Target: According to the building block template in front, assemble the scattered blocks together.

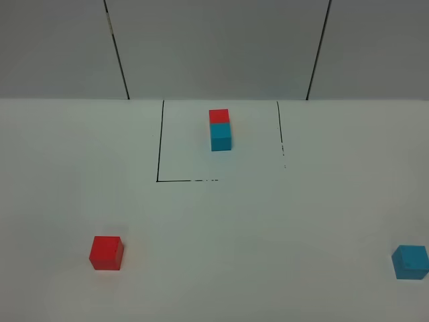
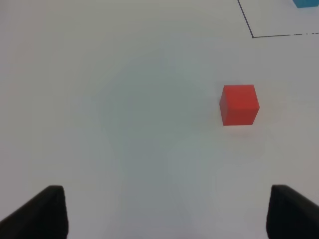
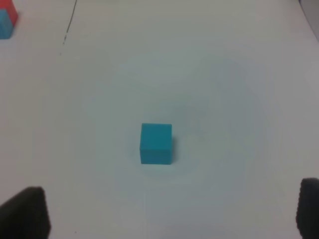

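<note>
The building block template [image 1: 220,127] is a red cube joined to a cyan cube, inside a thin black square outline [image 1: 159,144] at the far middle of the white table. A loose red cube [image 1: 106,253] sits near the front left and shows in the left wrist view [image 2: 239,104]. A loose cyan cube [image 1: 410,261] sits at the front right edge and shows in the right wrist view [image 3: 156,143]. My left gripper [image 2: 169,214] is open and empty, short of the red cube. My right gripper [image 3: 167,211] is open and empty, short of the cyan cube. Neither gripper shows in the exterior view.
Grey wall panels [image 1: 214,47] stand behind the table. A corner of the black outline [image 2: 252,36] shows beyond the red cube. The template's edge [image 3: 6,20] shows far off in the right wrist view.
</note>
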{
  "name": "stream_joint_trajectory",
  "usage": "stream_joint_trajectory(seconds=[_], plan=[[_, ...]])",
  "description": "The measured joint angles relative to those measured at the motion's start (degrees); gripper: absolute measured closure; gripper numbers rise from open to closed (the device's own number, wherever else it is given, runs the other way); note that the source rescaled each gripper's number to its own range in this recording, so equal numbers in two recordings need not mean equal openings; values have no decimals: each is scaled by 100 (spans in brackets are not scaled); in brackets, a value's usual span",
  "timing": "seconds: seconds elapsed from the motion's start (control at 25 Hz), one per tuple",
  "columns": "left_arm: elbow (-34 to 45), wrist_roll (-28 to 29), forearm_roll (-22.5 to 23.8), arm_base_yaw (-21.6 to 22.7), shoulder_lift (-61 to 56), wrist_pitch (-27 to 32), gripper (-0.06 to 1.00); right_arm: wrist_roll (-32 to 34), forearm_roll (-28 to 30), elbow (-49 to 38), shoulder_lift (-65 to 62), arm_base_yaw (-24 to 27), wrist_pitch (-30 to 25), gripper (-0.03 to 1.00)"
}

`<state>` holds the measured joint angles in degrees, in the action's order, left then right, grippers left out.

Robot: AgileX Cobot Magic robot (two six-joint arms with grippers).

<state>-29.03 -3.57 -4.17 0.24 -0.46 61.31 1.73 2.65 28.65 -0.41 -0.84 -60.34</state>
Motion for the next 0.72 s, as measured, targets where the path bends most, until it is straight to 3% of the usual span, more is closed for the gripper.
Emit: stream_joint_trajectory(seconds=[0.72], plan=[[0, 0, 0, 0, 0, 0, 25, 0, 0, 0, 0, 0, 0, -3]])
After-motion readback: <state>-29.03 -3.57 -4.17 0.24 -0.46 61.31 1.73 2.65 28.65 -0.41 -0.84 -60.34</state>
